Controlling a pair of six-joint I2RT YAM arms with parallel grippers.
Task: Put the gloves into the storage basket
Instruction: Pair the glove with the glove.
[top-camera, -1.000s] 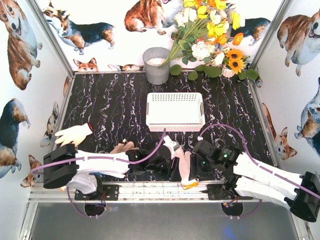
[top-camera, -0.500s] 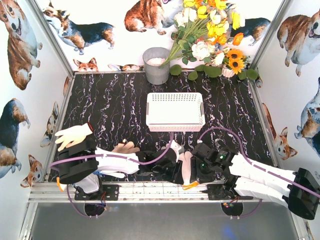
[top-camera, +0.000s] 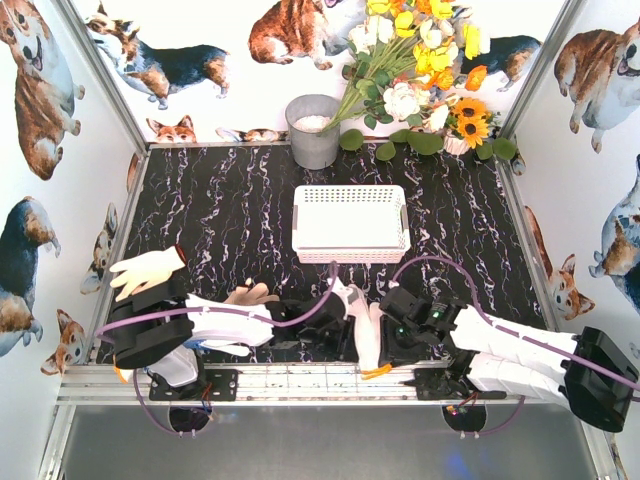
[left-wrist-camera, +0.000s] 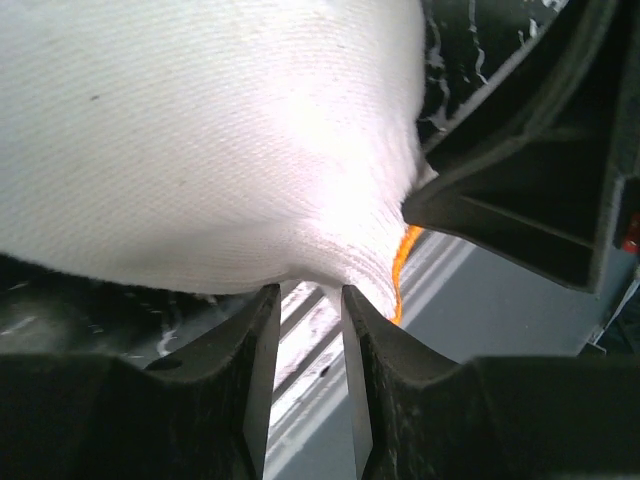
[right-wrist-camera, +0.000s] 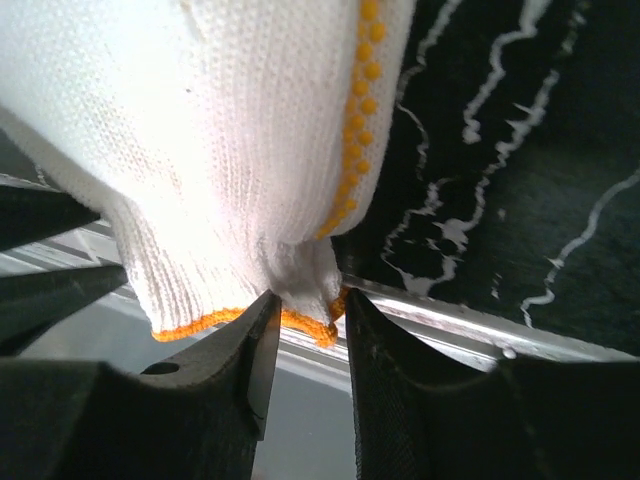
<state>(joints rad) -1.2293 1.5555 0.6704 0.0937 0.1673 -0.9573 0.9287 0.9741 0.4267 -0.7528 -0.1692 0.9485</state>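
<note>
A cream-white glove (top-camera: 361, 322) with an orange cuff edge lies at the table's near edge, between my two grippers. My left gripper (top-camera: 343, 335) comes at it from the left. In the left wrist view its narrow jaws (left-wrist-camera: 305, 300) pinch a fold of the glove (left-wrist-camera: 200, 130) near the cuff. My right gripper (top-camera: 384, 338) comes from the right, shut (right-wrist-camera: 305, 305) on the bunched orange-trimmed cuff of the same glove (right-wrist-camera: 220, 130). A second glove (top-camera: 148, 270) lies at the far left, and a third glove (top-camera: 250, 294) shows partly behind the left arm. The white storage basket (top-camera: 350, 252) stands mid-table.
A grey round bucket (top-camera: 313, 132) and a bunch of flowers (top-camera: 420, 70) stand at the back. The metal rail (top-camera: 300, 380) of the table's near edge runs just under the held glove. Printed walls close in both sides.
Both grippers have narrowed onto the middle glove's cuff end. The right arm has shifted a little to the left. The other gloves and the basket stay put.
</note>
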